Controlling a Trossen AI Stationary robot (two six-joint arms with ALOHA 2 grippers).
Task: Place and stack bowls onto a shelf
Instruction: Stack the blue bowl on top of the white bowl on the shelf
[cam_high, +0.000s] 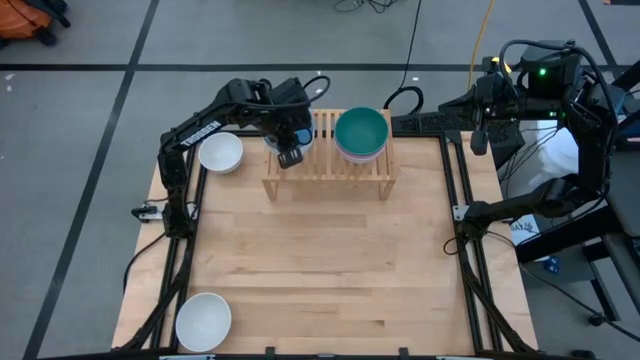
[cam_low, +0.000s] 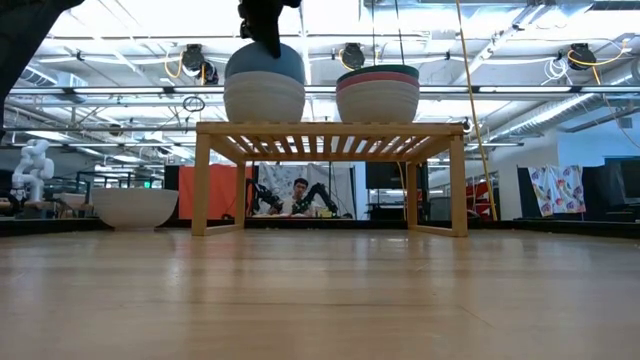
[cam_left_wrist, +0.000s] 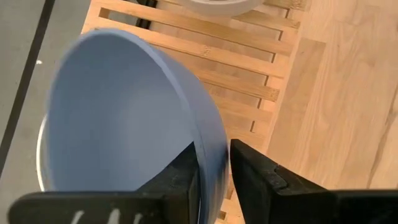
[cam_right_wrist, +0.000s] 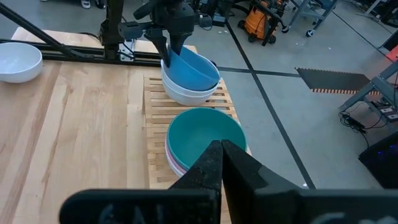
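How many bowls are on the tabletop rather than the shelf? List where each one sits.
2. The far white bowl sits on the tabletop just off the left end of the shelf. The near white bowl is at the front left corner. None appears hidden.

A light-wood tabletop is seen filling the centre of the high view. The slatted shelf is set on it at upper centre, legs on the wood. Two bowl stacks are carried by the shelf: at frame left, a blue bowl on a white one; at right, a dark green bowl over pink. Directly on the tabletop, 2 white bowls are found: one just left of the shelf, another at lower left.
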